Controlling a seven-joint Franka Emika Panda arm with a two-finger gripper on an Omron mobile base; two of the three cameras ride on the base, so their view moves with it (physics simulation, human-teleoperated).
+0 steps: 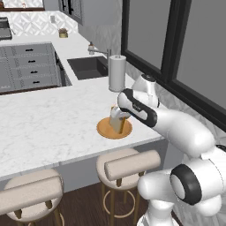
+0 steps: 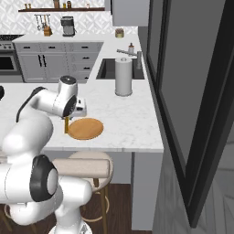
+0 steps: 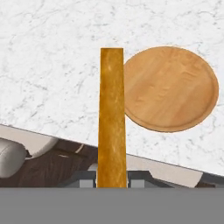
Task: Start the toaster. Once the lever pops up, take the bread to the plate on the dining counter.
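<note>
Stretching under the arm, the long white marble dining counter (image 1: 48, 128) carries the flat round orange-tan wooden plate (image 2: 85, 129) near its overhanging edge. The two-finger gripper (image 3: 112, 178) is clamped on the square orange-crusted bread slice (image 3: 112, 118), held edge-on just beside the plate, not over it. Grasping looks finished; shifting across and releasing remain.

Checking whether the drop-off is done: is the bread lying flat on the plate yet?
No, the bread stands edge-on, clamped in the hand, beside the bare wooden plate.
</note>
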